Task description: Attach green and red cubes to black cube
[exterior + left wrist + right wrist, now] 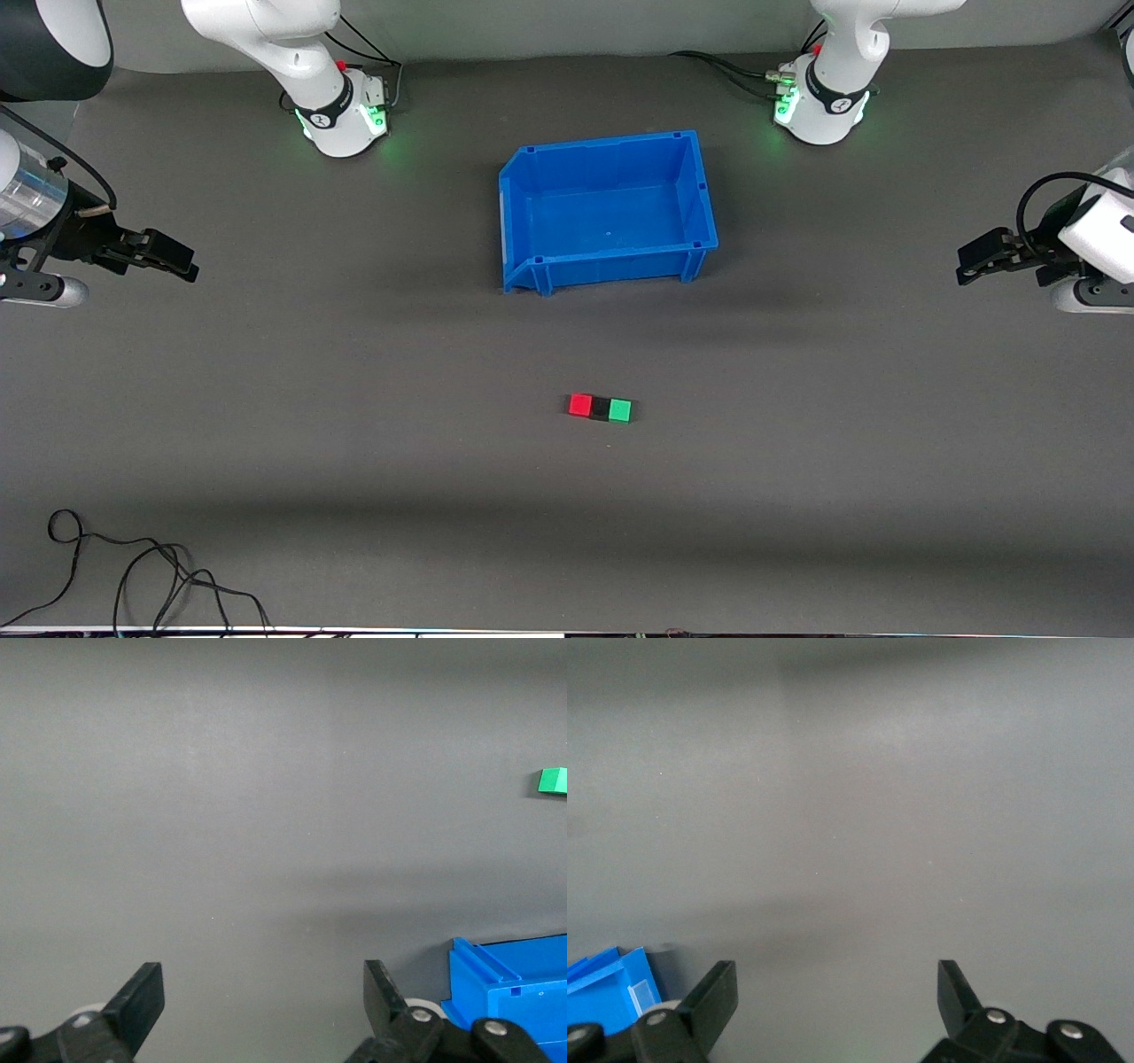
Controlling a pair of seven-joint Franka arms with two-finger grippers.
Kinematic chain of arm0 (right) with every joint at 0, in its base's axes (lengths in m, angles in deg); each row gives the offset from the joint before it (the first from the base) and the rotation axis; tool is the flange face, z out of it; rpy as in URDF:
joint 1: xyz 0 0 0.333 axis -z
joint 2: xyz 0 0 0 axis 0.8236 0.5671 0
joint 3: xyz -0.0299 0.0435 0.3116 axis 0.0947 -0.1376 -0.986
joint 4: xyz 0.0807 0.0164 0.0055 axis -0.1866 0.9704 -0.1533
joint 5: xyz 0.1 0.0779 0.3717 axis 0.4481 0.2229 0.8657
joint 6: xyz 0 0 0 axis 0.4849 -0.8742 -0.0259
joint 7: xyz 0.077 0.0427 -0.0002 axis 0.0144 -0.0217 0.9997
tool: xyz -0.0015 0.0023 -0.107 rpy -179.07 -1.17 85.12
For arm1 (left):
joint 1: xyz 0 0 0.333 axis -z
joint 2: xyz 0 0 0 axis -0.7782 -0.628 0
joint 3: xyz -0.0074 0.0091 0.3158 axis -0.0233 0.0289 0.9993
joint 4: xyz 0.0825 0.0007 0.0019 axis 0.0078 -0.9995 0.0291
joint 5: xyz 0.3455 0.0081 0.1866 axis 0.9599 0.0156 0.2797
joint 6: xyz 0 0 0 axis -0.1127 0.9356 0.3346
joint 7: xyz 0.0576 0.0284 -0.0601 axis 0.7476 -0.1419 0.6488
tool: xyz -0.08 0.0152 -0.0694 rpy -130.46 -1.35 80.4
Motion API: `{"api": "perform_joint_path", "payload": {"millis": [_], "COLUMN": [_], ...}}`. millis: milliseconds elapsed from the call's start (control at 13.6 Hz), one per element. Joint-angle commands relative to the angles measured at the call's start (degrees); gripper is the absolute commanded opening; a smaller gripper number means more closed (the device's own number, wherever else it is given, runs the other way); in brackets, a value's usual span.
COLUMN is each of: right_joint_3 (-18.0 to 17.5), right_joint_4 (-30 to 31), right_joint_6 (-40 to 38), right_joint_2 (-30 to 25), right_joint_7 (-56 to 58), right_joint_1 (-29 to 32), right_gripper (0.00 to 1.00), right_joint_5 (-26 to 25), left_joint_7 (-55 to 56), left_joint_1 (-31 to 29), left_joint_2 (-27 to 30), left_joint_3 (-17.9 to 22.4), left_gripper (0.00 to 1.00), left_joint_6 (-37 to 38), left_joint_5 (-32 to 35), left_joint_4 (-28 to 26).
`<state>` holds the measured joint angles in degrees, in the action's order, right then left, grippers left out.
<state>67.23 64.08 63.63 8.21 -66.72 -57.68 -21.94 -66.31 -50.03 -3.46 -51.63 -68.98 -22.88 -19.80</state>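
Two white arms with rounded, glossy shells are seen. Each base is ringed by a black band bearing a small white mark, and green light is cast from the foot of each base. Black cables are plugged in at both bases; a red fitting is seen on the right arm's base. The left gripper [970, 266] and the right gripper [182, 259] are black and angular, with flat tapered jaws set wide apart. Silver screws are visible at the jaw pivots. A black cable is looped at each wrist.
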Motion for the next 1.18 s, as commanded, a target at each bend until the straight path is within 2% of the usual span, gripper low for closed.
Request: {"api": "perform_joint_path", "payload": {"millis": [0, 221, 1103], "right_joint_3": [-0.3, 1.6, 1.9], "right_joint_4": [1.4, 1.4, 1.3], "right_joint_6": [1.1, 1.1, 1.1], "right_joint_2": [-1.5, -1.3, -1.4], "right_joint_7": [0.5, -0.1, 0.4], "right_joint_1": [0.9, -1.3, -1.3], "right_gripper": [1.0, 1.0, 1.0], "right_joint_5": [-1.0, -0.9, -0.9], "left_joint_7": [0.0, 0.0, -0.4], "left_joint_1": [-0.7, -0.7, -0.5], "left_joint_2": [2.2, 2.4, 2.3], "left_joint_3": [-0.8, -0.6, -0.9], "left_gripper": [1.0, 1.0, 1.0], "left_joint_6": [0.6, 1.8, 3.7], "left_joint_5": [0.8, 0.8, 2.4], "left_joint_4": [-1.7, -1.7, -0.9]}}
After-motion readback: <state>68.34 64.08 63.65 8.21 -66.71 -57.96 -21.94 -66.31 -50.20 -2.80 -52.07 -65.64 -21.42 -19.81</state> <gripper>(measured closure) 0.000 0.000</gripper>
